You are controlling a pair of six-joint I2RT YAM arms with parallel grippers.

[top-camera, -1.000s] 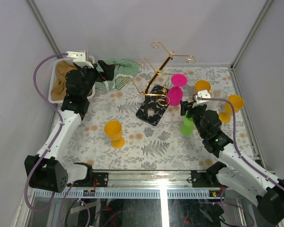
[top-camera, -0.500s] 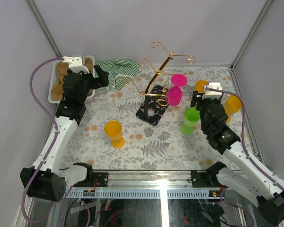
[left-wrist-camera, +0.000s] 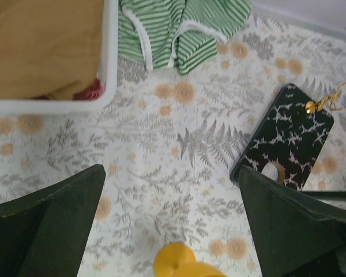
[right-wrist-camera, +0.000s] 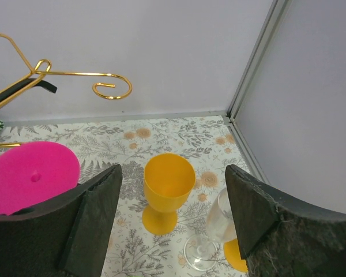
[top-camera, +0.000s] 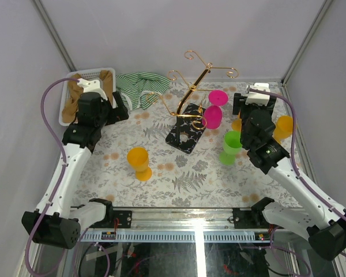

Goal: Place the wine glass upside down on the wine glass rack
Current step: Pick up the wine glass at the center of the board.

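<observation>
The left gripper (left-wrist-camera: 172, 173) hangs wide and empty over the floral surface (left-wrist-camera: 161, 150). It is best parked at the left of the frame, out of the way of the wine glass rack (top-camera: 193, 89) in the upper centre, where a pink glass (top-camera: 212, 117) already hangs, upside down by the look of it. The step in hand looks like a retreat by the right gripper (right-wrist-camera: 173, 168), which is spread wide with nothing in it, up and away from the pink glass on the rack. An orange goblet (right-wrist-camera: 168, 187) stands straight ahead, and a clear wine glass (right-wrist-camera: 218, 228) is just beside it at the lower right. I would settle on one, close on the stem below the bowl and lift it clear of its neighbour. Then I would invert it before sliding the foot into a free curled hook (right-wrist-camera: 112, 88). The rack is thin gold wire on a black veined slab (left-wrist-camera: 288, 135). The orange goblet and pink glass look like matte plastic, light and forgiving. The clear wine glass looks slick, thin-stemmed and easily tipped.
</observation>
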